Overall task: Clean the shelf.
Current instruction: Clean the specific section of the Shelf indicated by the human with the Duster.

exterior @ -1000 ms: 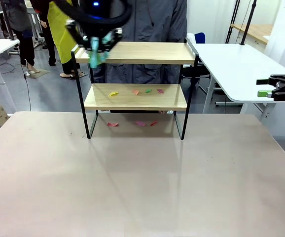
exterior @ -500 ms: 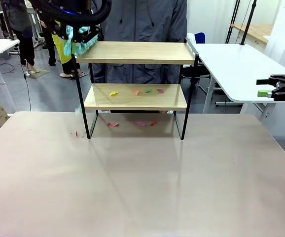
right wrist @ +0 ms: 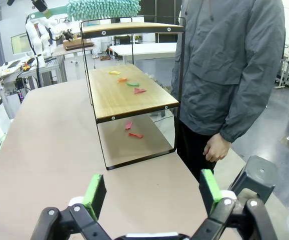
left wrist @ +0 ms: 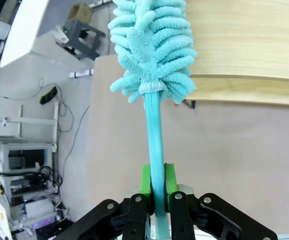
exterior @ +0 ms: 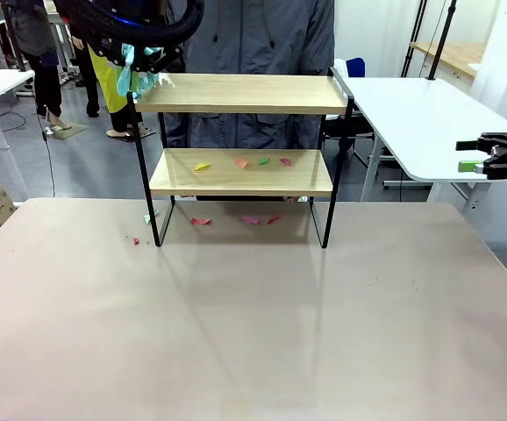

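Two arms: left gripper point(left wrist: 157, 178) clamps a teal duster point(left wrist: 152, 45) at the shelf's point(exterior: 245, 92) top-left corner; right gripper point(right wrist: 152, 192) gapes beyond the beige tabletop's point(exterior: 253, 324) right edge.

The shelf point(exterior: 253, 93) stands far back on the desk point(exterior: 253, 324), with a person point(exterior: 253, 35) right behind it. Scraps point(exterior: 240, 162) lie on its lower board, with more on the desk beneath. The left pincer point(exterior: 139, 60) holds a duster point(exterior: 136, 79) at the top board's left end. The right pincer point(exterior: 464, 155) sits off the desk's right side.
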